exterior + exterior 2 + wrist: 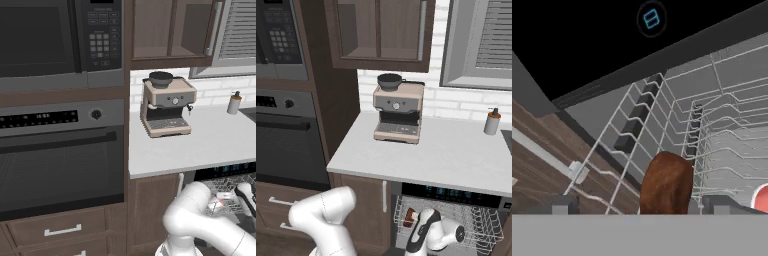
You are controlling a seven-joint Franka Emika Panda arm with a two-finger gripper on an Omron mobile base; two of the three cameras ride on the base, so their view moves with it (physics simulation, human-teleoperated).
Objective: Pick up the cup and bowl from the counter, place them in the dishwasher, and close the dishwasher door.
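Jaws released, gripper (637, 207) straddles brown cup (666, 182) near the dishwasher (456, 192) rack's left edge

Robot arm (200, 225): glossy white, built of thick rounded cylindrical links that meet in bulbous, smoothly moulded elbow housings. Dark grey to black bands mark the joints between the white shells, clearest near the wrist. The gripper (639, 206) carries two small dark grey, block-shaped finger tips (562, 204) with flat tops. No cables, screws or markings are discernible on the casing.
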